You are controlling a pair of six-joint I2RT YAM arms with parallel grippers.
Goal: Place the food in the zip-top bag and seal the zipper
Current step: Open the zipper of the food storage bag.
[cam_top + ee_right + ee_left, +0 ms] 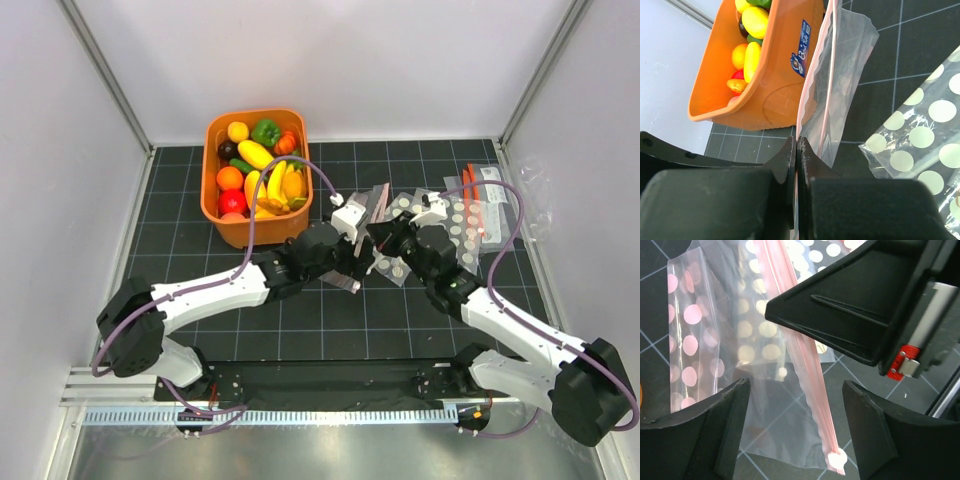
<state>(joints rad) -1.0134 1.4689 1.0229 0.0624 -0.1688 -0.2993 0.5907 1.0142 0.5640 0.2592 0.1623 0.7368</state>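
- left gripper (pixel 795 437): jaws apart, one pad on each side of the clear bag (pixel 775 435); neither pad visibly touches it.
- right gripper (pixel 797 150): fingertips pressed together, pinching the bag at its pink strip (pixel 807 375).
- both grippers meet at mid-table; open black mat (pixel 300 330) lies between them and the arm bases.
- spotted bags (pixel 455 215) lie just right of the grippers, crowding that side.
- orange bin (pixel 255 225) stands at far left near the back wall, holding the toy food (pixel 255 155).
- only the right wrist view shows the pinch, and the bag close to the bin's side.
- only the left wrist view shows the gap at the left pads.
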